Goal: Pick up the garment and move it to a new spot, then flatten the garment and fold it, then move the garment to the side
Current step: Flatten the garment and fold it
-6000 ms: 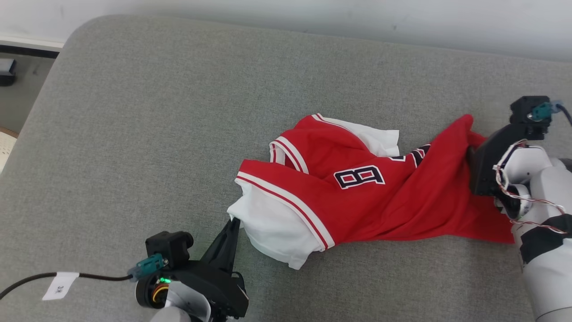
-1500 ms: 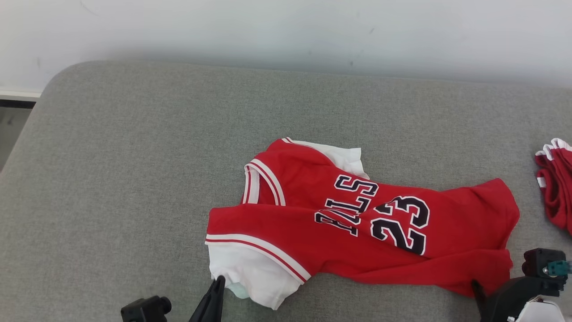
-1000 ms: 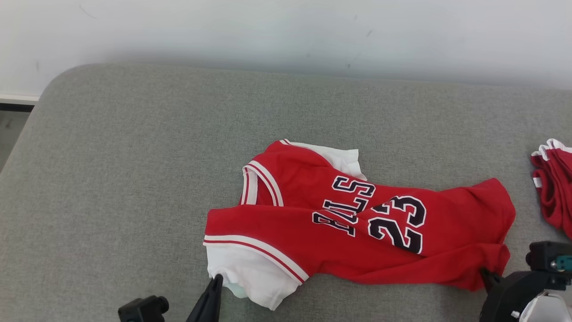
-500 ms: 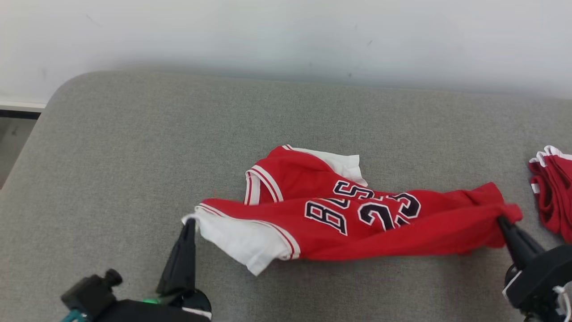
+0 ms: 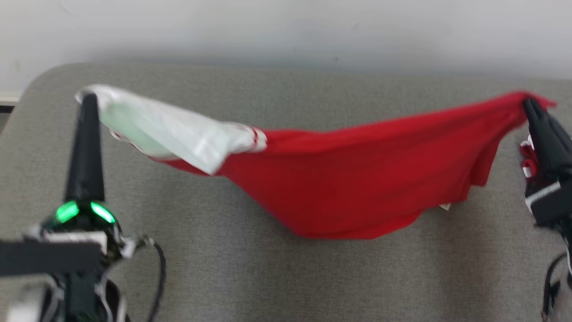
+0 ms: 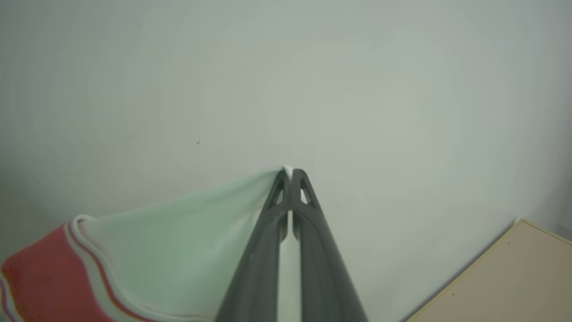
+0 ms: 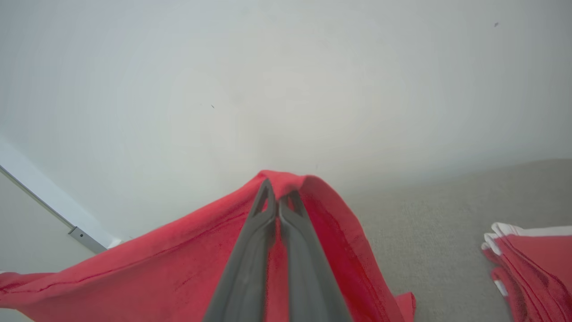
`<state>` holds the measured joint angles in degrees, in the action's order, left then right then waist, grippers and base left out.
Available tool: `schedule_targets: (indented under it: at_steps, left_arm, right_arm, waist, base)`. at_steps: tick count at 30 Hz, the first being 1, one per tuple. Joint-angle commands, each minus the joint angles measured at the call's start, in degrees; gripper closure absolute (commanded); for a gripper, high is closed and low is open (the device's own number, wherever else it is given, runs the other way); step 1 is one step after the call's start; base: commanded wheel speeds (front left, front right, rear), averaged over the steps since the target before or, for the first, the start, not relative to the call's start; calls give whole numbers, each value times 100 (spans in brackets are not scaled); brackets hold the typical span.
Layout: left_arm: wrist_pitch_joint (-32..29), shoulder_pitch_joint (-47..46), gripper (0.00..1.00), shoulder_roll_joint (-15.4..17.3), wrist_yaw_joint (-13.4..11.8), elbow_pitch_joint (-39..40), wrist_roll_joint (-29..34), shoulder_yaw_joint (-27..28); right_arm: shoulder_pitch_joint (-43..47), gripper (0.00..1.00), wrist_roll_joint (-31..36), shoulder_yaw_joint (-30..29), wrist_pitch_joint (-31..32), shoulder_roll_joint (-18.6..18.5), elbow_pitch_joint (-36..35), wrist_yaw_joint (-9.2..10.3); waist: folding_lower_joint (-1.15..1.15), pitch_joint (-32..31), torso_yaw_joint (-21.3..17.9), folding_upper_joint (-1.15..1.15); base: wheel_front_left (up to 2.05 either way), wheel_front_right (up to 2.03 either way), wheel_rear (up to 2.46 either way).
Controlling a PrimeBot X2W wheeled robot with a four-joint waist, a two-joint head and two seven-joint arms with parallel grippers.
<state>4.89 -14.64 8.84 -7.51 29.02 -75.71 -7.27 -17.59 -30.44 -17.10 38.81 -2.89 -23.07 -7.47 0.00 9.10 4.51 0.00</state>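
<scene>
The garment (image 5: 339, 188), a red jersey with white sleeves and striped trim, hangs in the air above the grey cushion (image 5: 277, 277), stretched between both arms and sagging in the middle. My left gripper (image 5: 89, 99) is shut on the white sleeve (image 6: 187, 250) at the upper left of the head view. In the left wrist view the left gripper (image 6: 289, 172) pinches the sleeve's edge. My right gripper (image 5: 529, 103) is shut on the red hem at the upper right; the right wrist view has the right gripper (image 7: 278, 188) clamped on a fold of red cloth (image 7: 178, 259).
A pile of other red and white garments (image 7: 532, 264) lies on the cushion at the right, just behind my right gripper (image 5: 527, 156). A pale wall (image 5: 286, 31) runs behind the cushion. A beige board (image 6: 514, 277) shows low right in the left wrist view.
Both grippers have risen and spread apart, lifting the garment off the cushion so it now hangs stretched between them. The head camera has shifted too.
</scene>
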Motion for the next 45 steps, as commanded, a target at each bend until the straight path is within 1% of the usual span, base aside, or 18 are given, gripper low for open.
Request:
schedule_targets:
  at_steps: [1,4,6,7,8,9,12,14,16,19,24,28,31,34,38,40,43,45]
  left_arm:
    - [-227,-581,100,181,-194,21,-143,171]
    - [-690,-1426,100,350,-602,-438,-542,364]
    - [-911,-2149,100,531,-849,-845,-656,546]
    - [-976,-2457,100,621,-909,-1074,-622,553]
    - [-976,-2457,100,621,-909,-1074,-622,553]
    - [-967,-2826,100,712,-961,-1284,-554,631]
    - [-866,-3877,100,961,-884,-2073,-252,671]
    - [-719,-4554,100,1161,-700,-2599,66,608]
    - [-498,-5179,100,1213,-464,-3044,292,563]
    - [-226,-6087,100,1271,-123,-3498,549,486]
    - [196,-7167,100,1173,479,-3735,824,334]
    - [512,-7631,100,1052,1008,-3765,791,359]
    - [730,-7610,100,1008,1278,-3751,867,368]
    - [820,-7153,100,962,1426,-3820,790,294]
    - [877,-6004,100,956,1494,-4111,765,109]
    - [945,-5324,100,847,1512,-4206,701,106]
    - [1024,-4326,100,653,1517,-4060,528,318]
    - [1030,-3689,100,453,1502,-3941,421,507]
  right_arm:
    - [-544,100,108,173,41,0,191,-4]
    - [-1433,100,-26,425,-22,0,817,-5]
    - [-2104,100,95,635,-97,-1,1362,-5]
    - [-2384,100,148,731,-149,1,1641,-4]
    - [-2384,100,148,731,-149,1,1641,-4]
    - [-2713,100,124,819,-225,0,1967,-4]
    - [-3620,100,342,1067,-520,-14,2958,-5]
    - [-4234,100,485,972,-840,-19,3600,-4]
    - [-4812,100,611,895,-1313,-6,4112,-5]
    - [-5518,100,898,965,-1986,-8,4630,-5]
    - [-6487,100,1349,947,-3185,-276,5125,-4]
    - [-6928,100,1557,1089,-4044,-472,5340,-4]
    - [-7031,100,1584,1271,-4347,-616,5567,-4]
    - [-6850,100,1601,1522,-4297,-765,5870,-4]
    - [-6396,100,1521,1967,-4167,-880,6192,-4]
    - [-6163,100,1394,2213,-4109,-962,6311,-4]
    - [-5779,100,1157,2598,-4055,-1087,6410,-4]
    - [-5532,100,967,2776,-4010,-1195,6423,-4]
  waist:
    - [0,536,-324,0]
    - [0,1036,-522,0]
    - [0,1442,-660,0]
    - [0,1611,-704,0]
    - [0,1611,-704,0]
    - [0,1825,-763,0]
    - [0,2291,-877,0]
    - [0,2481,-929,0]
    - [0,2557,-964,0]
    - [0,2630,-997,0]
    - [0,2609,-962,0]
    - [0,2589,-902,0]
    - [0,2633,-864,0]
    - [0,2738,-815,0]
    - [0,2889,-750,0]
    - [0,2908,-745,0]
    - [0,2849,-740,0]
    - [0,2765,-703,0]
  base:
    - [0,0,0]
    - [0,0,0]
    - [0,0,0]
    - [0,0,0]
    - [0,0,0]
    - [0,0,0]
    - [0,0,0]
    - [0,0,0]
    - [0,0,0]
    - [0,0,0]
    - [0,0,0]
    - [0,0,0]
    - [0,0,0]
    - [0,0,0]
    - [0,0,0]
    - [0,0,0]
    - [0,0,0]
    - [0,0,0]
